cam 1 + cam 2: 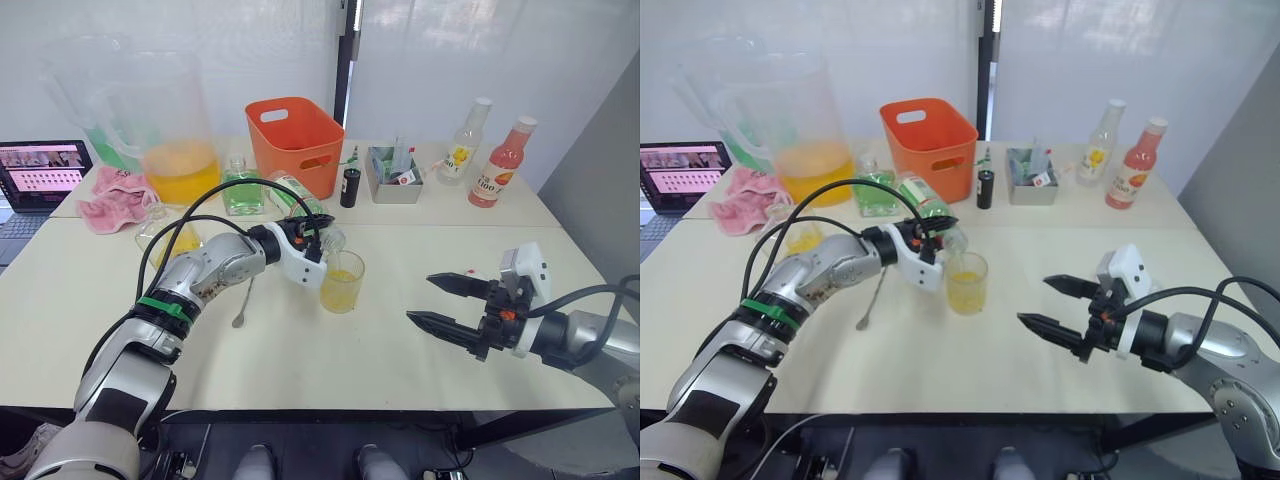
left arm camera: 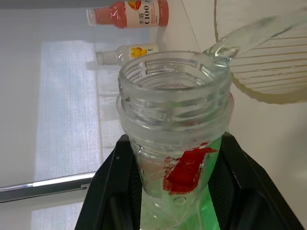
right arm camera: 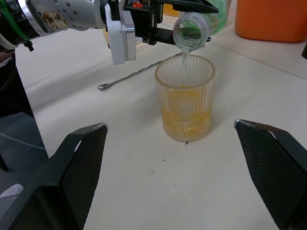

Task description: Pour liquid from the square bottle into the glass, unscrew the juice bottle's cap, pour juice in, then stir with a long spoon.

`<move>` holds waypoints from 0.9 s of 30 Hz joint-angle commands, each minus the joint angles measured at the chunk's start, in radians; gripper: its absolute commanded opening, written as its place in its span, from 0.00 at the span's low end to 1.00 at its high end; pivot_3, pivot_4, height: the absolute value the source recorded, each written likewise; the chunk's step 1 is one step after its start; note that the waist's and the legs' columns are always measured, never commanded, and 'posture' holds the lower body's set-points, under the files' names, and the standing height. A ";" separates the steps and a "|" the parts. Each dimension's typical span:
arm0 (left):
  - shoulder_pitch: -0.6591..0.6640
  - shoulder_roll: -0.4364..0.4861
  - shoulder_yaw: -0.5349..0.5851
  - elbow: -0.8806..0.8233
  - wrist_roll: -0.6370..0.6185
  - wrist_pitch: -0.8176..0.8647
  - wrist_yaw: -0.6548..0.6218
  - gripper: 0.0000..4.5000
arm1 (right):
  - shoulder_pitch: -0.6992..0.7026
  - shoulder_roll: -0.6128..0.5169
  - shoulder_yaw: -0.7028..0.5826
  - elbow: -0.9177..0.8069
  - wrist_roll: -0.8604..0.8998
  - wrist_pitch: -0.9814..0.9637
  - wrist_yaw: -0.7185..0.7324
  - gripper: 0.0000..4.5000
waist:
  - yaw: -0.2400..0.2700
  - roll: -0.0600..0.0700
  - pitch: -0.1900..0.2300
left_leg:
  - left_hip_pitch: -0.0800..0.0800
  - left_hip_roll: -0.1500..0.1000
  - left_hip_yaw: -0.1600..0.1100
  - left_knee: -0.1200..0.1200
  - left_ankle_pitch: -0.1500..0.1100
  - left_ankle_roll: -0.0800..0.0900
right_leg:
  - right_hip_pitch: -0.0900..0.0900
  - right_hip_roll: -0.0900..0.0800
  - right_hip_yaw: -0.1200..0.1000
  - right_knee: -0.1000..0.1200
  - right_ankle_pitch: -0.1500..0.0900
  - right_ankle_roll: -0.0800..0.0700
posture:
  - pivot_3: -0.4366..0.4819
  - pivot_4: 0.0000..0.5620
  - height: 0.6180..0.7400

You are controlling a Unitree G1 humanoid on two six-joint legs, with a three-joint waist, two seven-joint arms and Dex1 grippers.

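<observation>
The right gripper is being held nearest the camera, low over the surface, its jaws spread wide and gripping nothing, well apart from the glass. The juice bottle, uncapped and tipped mouth-down over the ribbed glass, is being clenched by the left gripper around its neck and shoulder while a thin stream is being poured into the yellow liquid. The thin plastic is judged light, squashy and possibly slick, so a grip at the stiffer neck is being favoured, and the glass is being treated as fragile and easily tipped.

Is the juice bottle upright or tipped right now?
Tipped. The juice bottle, in the left tool, lies mouth down over the glass, a thin stream falling in.
</observation>
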 commanded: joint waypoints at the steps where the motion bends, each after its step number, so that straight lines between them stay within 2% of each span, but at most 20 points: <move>1: -0.029 -0.001 0.012 -0.036 -0.003 0.009 0.032 0.31 | -0.015 0.003 -0.009 -0.009 -0.002 -0.032 0.002 0.99 | 0.000 0.000 0.000 | 0.000 0.000 0.000 0.000 0.000 0.000 | 0.000 0.000 0.000 0.000 0.000 0.000 | 0.48 0.27 1.00; 27: -0.020 -0.007 0.020 -0.064 -0.035 0.033 0.003 0.31 | -0.044 0.004 0.021 0.009 -0.016 -0.033 0.017 0.99 | 0.000 0.000 0.000 | 0.000 0.000 0.000 0.001 0.000 0.000 | 0.000 0.000 0.000 0.001 0.000 0.000 | 0.48 0.27 1.00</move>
